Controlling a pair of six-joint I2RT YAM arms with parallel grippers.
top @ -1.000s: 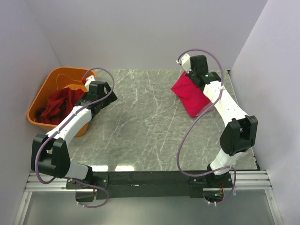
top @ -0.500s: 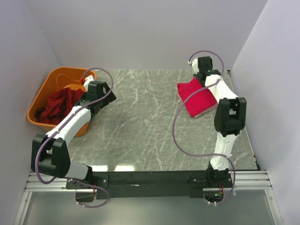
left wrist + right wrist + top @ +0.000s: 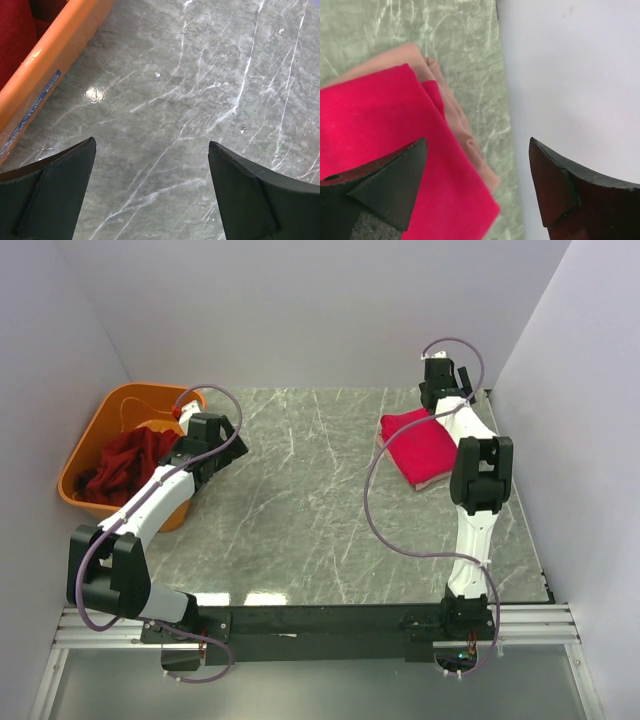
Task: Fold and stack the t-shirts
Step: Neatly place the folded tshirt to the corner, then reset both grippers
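A folded crimson-pink t-shirt (image 3: pixel 418 444) lies on a pale salmon-pink t-shirt (image 3: pixel 433 480) at the table's far right. The right wrist view shows the crimson t-shirt (image 3: pixel 380 130) with the salmon t-shirt's edge (image 3: pixel 465 135) sticking out beneath it. My right gripper (image 3: pixel 440 380) hovers over the stack's far corner by the wall. That right gripper (image 3: pixel 477 142) is open and holds nothing. Dark maroon t-shirts (image 3: pixel 125 462) are heaped in the orange tub (image 3: pixel 95 435). My left gripper (image 3: pixel 212 432) hangs beside the tub. This left gripper (image 3: pixel 151 143) is wide open over bare marble.
The orange tub's wall (image 3: pixel 45 55) runs just left of my left gripper. The right wall (image 3: pixel 570 75) stands close to the right of the shirt stack. The grey marble table (image 3: pixel 310 500) stretches between the two arms.
My right gripper opened and let go of the crimson-pink t-shirt, which now lies flat on the salmon one. The right arm swung back toward the far right corner. The left arm stayed still.
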